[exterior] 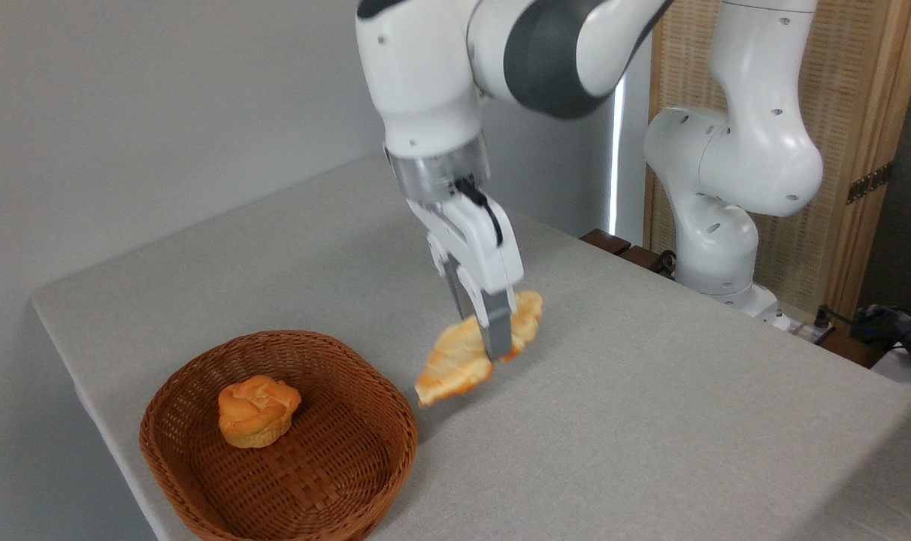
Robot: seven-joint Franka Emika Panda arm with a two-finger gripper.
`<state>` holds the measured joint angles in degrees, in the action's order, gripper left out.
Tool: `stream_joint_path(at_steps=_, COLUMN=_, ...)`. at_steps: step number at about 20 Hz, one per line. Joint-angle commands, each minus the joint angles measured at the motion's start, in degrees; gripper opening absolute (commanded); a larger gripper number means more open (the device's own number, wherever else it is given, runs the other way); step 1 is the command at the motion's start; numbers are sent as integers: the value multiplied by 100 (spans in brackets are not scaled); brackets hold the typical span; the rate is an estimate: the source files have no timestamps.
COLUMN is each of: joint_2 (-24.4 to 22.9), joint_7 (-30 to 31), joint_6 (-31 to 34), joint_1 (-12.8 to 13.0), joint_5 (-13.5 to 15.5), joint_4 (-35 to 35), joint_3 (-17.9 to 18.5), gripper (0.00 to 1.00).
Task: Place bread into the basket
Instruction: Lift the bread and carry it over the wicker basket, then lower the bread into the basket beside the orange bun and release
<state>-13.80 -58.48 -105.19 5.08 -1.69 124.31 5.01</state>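
Layout of the scene. The basket (279, 443) stands on the table (651, 421) near its front left corner, with a bun (258, 410) inside it, left of centre. To the right of the basket, the gripper (485, 330) holds the bread (470, 352) clear of the table surface, its lower end toward the basket rim. The arm's base (718, 255) stands behind the table's far right edge.
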Motion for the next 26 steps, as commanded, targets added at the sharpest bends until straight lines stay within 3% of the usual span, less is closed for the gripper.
stream_joint_path(at_steps=1, joint_2=96, joint_7=-58, joint_6=359, joint_1=19, joint_5=773, joint_4=-801, joint_3=52, gripper=44)
stream_joint_path(at_steps=3, joint_2=350, joint_7=55, joint_6=350, joint_1=19, joint_5=1091, joint_4=-1223, joint_3=61, gripper=44)
stream_joint_path(at_steps=5, joint_2=771, joint_7=283, joint_6=289, joint_1=10, joint_5=1197, joint_4=-1724, joint_3=70, gripper=45)
stream_joint_path(at_steps=10, joint_2=1703, joint_7=346, joint_6=70, joint_1=-25, joint_5=1206, joint_4=-2577, joint_3=79, gripper=45)
stream_joint_path(at_steps=16, joint_2=2301, joint_7=416, joint_6=-826, joint_1=-25, joint_5=1206, joint_4=-2702, joint_3=9, gripper=46)
stream_joint_path(at_steps=18, joint_2=2434, joint_7=452, joint_6=-994, joint_1=-25, joint_5=1180, joint_4=-2702, joint_3=-87, gripper=56)
stream_joint_path(at_steps=19, joint_2=2495, joint_7=460, joint_6=-1003, joint_1=-25, joint_5=1154, joint_4=-2702, joint_3=-132, gripper=68)
stream_joint_path(at_steps=20, joint_2=2548, joint_7=487, joint_6=-1003, joint_1=-25, joint_5=1145, joint_4=-2702, joint_3=-132, gripper=88)
stream_joint_path(at_steps=21, joint_2=2583, joint_7=574, joint_6=-1003, joint_1=-25, joint_5=1075, joint_4=-2702, joint_3=-132, gripper=100)
stream_joint_path(at_steps=23, joint_2=2593, joint_7=662, joint_6=-1003, joint_1=-25, joint_5=890, joint_4=-2702, joint_3=-158, gripper=100)
stream_joint_path(at_steps=26, joint_2=2601, joint_7=654, joint_6=-1012, joint_1=-34, joint_5=872, joint_4=-2702, joint_3=-167, gripper=100)
